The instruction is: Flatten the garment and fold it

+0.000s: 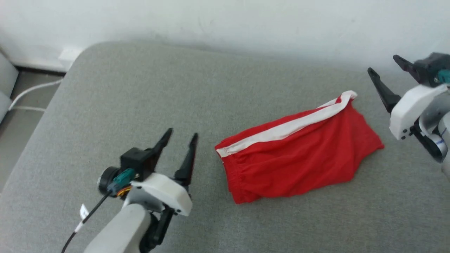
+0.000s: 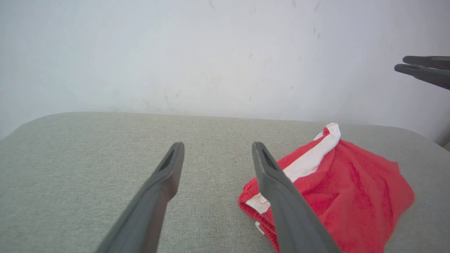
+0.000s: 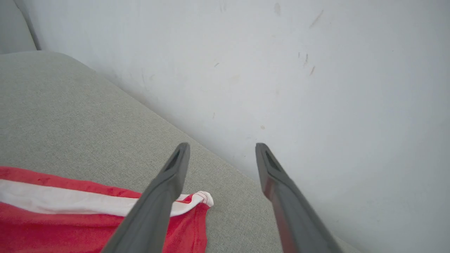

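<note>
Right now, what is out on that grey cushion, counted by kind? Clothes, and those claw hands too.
Red shorts: 1
Grippers: 2, the left gripper and the right gripper, both open
Total: 3

One pair of red shorts lies near the middle of one grey cushion. I have two grippers, my left gripper and my right gripper, each with two dark fingers. One white wall stands behind.
</note>
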